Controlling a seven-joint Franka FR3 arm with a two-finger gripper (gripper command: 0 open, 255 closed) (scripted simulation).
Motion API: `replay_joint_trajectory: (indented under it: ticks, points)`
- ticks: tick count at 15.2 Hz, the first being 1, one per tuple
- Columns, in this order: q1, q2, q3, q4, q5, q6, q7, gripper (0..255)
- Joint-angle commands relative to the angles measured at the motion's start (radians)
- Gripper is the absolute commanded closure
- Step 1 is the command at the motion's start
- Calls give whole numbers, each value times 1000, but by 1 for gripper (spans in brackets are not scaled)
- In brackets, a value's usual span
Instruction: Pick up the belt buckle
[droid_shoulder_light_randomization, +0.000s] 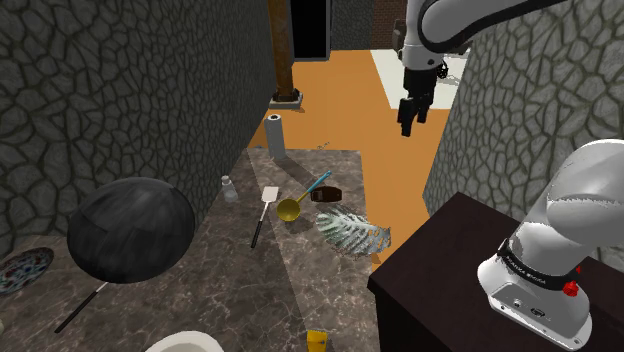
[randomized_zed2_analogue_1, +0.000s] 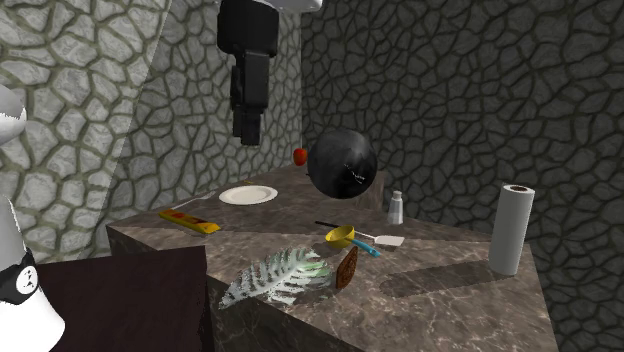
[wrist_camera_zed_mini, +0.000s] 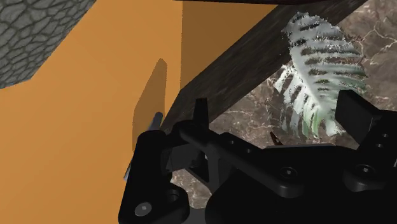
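Observation:
The belt buckle (droid_shoulder_light_randomization: 327, 194) is a small dark brown oval piece lying on the marble counter (droid_shoulder_light_randomization: 250, 300), beside the yellow scoop (droid_shoulder_light_randomization: 292, 208). In the second exterior view the buckle (randomized_zed2_analogue_1: 346, 268) leans near the counter's front edge, next to a white-green fern leaf (randomized_zed2_analogue_1: 280, 272). My gripper (droid_shoulder_light_randomization: 411, 127) hangs high in the air, beyond the counter's edge and over the orange floor, well above and away from the buckle. The gripper (randomized_zed2_analogue_1: 246, 138) points straight down. In the wrist view the gripper (wrist_camera_zed_mini: 277, 105) has its fingers (wrist_camera_zed_mini: 201, 111) apart with nothing between them, and the leaf (wrist_camera_zed_mini: 318, 70) lies below.
A big black pan (droid_shoulder_light_randomization: 130, 228), a spatula (droid_shoulder_light_randomization: 265, 210), a shaker (droid_shoulder_light_randomization: 229, 188) and a paper towel roll (droid_shoulder_light_randomization: 275, 135) share the counter. A white plate (randomized_zed2_analogue_1: 248, 195), a yellow bar (randomized_zed2_analogue_1: 190, 222) and a red apple (randomized_zed2_analogue_1: 299, 155) sit farther along. Stone walls flank the counter.

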Motion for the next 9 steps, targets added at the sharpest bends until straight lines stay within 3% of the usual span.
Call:
replay_joint_trajectory:
  ticks: [1,9]
  points:
    - [13,52,-6,-16,5,79,-29,0]
    - [63,329,-26,-2,50,369,-159,0]
